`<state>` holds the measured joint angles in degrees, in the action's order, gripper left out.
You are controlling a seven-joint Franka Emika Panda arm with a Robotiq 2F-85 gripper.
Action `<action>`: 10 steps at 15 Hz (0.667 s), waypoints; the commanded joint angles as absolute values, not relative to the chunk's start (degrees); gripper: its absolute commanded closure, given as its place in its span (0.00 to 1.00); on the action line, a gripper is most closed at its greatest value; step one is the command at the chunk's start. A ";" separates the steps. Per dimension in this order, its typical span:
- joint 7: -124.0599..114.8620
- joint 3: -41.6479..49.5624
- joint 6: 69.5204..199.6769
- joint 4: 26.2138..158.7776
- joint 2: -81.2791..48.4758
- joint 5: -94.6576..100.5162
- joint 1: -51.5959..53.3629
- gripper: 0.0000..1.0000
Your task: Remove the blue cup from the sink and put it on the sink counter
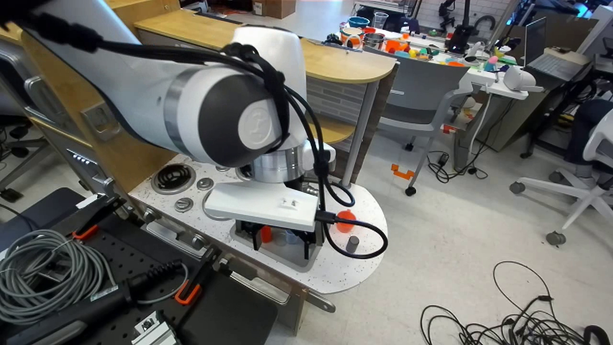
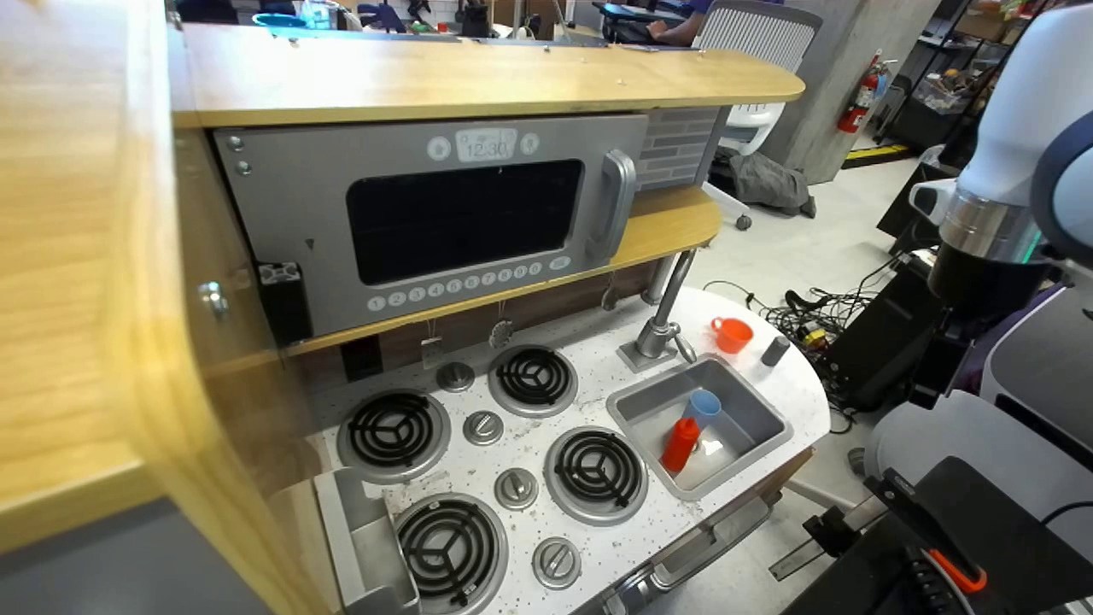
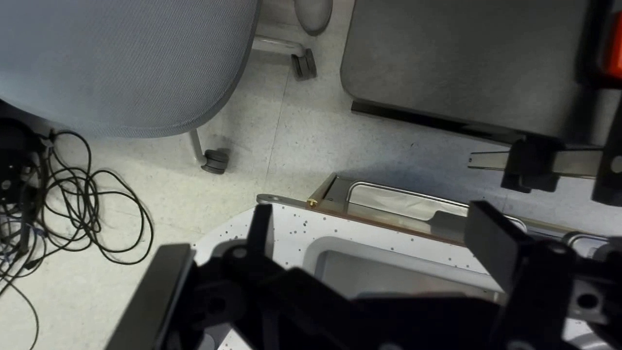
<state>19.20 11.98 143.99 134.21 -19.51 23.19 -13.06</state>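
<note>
1. Arm point(image 1: 189, 108): extended, cut off in both exterior views. No pick is made; the step in hand is judged to be the approach.
2. Counter point(image 1: 368, 207): destination for the set-down; partly masked by the arm in an exterior view.
3. Sink point(image 2: 736, 448): origin of the pick.
4. Gripper point(image 1: 281, 251): jaws spread wide, nothing held. A white housing point(image 1: 263, 206) hides its upper part; in the wrist view its own body blocks much of the sink.
5. Blue cup point(image 2: 703, 408): mouth up in the sink, just beside a red bottle point(image 2: 680, 446); whether they touch cannot be told. The next move likely calls for centring above it, lowering and gripping without toppling the bottle. The wrist view does not show it.
6. Orange-red cup point(image 2: 732, 335) and gray cylinder point(image 2: 775, 351): on the counter; placement should avoid both.
</note>
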 commanded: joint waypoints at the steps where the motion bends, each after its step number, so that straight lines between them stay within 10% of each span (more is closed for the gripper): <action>1: 23.60 11.74 143.62 126.63 -27.74 23.25 -14.49 0.00; 10: 32.34 11.50 148.27 116.50 -42.54 28.52 -14.67 0.00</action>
<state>30.65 11.74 144.69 120.15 -37.05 25.04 -14.18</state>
